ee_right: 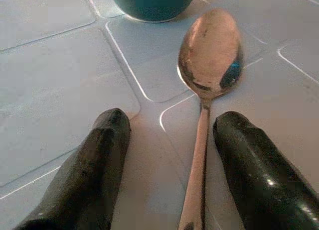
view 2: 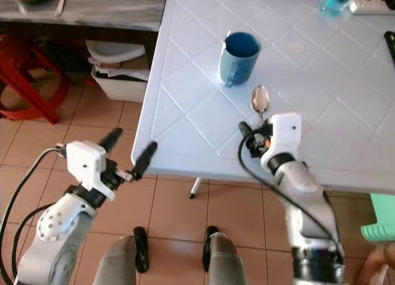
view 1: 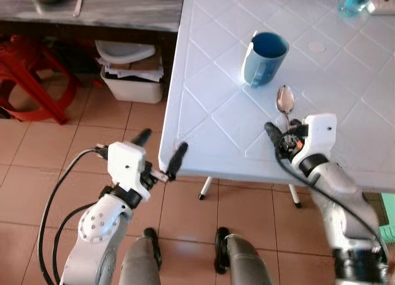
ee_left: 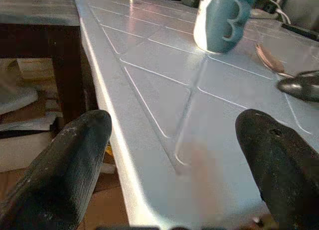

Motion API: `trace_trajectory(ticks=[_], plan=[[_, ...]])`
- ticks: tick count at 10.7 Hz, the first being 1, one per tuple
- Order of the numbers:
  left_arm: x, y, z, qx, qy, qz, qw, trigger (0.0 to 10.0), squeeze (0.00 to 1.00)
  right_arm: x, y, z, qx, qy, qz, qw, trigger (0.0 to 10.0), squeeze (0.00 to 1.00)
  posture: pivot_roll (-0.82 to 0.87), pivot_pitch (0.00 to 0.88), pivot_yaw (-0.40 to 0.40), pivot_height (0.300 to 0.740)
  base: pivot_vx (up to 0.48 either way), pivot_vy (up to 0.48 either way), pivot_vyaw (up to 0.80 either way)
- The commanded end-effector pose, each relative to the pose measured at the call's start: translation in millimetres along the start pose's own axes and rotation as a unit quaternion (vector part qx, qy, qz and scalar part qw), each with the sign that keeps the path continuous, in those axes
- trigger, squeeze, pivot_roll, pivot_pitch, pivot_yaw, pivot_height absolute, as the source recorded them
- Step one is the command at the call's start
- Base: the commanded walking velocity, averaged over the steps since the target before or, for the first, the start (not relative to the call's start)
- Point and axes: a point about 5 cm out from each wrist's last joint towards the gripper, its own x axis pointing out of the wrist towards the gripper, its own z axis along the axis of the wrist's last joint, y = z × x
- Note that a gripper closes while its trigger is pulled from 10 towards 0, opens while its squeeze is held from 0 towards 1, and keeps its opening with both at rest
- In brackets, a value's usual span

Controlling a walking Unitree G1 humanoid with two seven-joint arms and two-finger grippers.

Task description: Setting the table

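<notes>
A blue mug [view 1: 265, 58] stands upright on the white table [view 1: 210, 112], handle toward its near edge. Just in front of it lies a metal spoon [view 1: 284, 101], bowl toward the mug. My right gripper [view 1: 282, 128] rests low over the table, open, and the spoon's handle [ee_right: 199, 155] lies between its fingers [ee_right: 94, 160], closer to one of them. My left gripper [view 1: 159, 148] hangs open in the air at the table's near left corner, holding nothing. In the left wrist view the mug [ee_left: 222, 18] is seen across the tabletop.
A red stool [view 1: 31, 75] and a white bin of papers [view 1: 131, 72] stand on the tiled floor under a grey bench [view 1: 111, 10] to the left. A blue bottle [view 1: 355, 0] stands at the table's far right. A green object [view 1: 387, 217] sits low on the right.
</notes>
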Motion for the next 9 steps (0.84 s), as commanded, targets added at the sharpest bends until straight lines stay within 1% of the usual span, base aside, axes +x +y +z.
trace_trajectory(ticks=[1, 2, 4, 5, 7, 8, 9], plan=[[-3.2, -4.8, -0.9, 0.002, 0.007, -0.015, 1.000, 10.0, 0.00, -5.9, -9.8, -29.0, 0.014, 0.072, -0.016, 0.997, 0.0, 0.00, -0.02, 0.300, -0.028, 0.740, 0.000, 0.000, 0.00], [-5.0, -3.7, -4.2, 0.016, 0.014, -0.009, 1.000, 10.0, 0.00, -4.7, -15.8, -31.3, 0.020, 0.081, -0.018, 0.996, 0.0, 0.00, -0.02, 0.302, -0.029, 0.740, 0.000, 0.000, 0.00], [-4.9, -2.7, -4.2, 0.017, 0.014, -0.007, 1.000, 10.0, 0.00, -5.5, -15.8, -36.2, 0.024, 0.093, -0.009, 0.995, 0.0, 0.00, -0.02, 0.301, -0.029, 0.740, 0.000, 0.000, 0.00], [-5.3, -3.1, -4.0, 0.019, 0.014, -0.010, 1.000, 10.0, 0.00, -5.5, -19.8, -37.1, 0.030, 0.095, -0.013, 0.995, 0.0, 0.00, -0.02, 0.304, -0.028, 0.740, 0.000, 0.000, 0.00], [-5.4, -3.9, -4.0, 0.020, 0.014, -0.012, 1.000, 10.0, 0.00, -5.5, -21.8, -34.9, 0.034, 0.083, -0.024, 0.996, 0.0, 0.00, -0.02, 0.304, -0.026, 0.740, 0.000, 0.000, 0.00], [-4.7, -4.6, -4.1, 0.020, 0.014, -0.012, 1.000, 10.0, 0.00, -5.7, -19.9, -31.5, 0.023, 0.068, -0.023, 0.997, 10.0, 0.00, -0.02, 0.306, -0.026, 0.740, 0.000, 0.000, 0.00], [-5.1, -4.4, -4.1, 0.020, 0.014, -0.012, 1.000, 10.0, 0.00, -5.3, -19.6, -29.5, 0.027, 0.060, -0.026, 0.998, 10.0, 0.00, -0.02, 0.306, -0.025, 0.740, 0.000, 0.000, 0.00]])
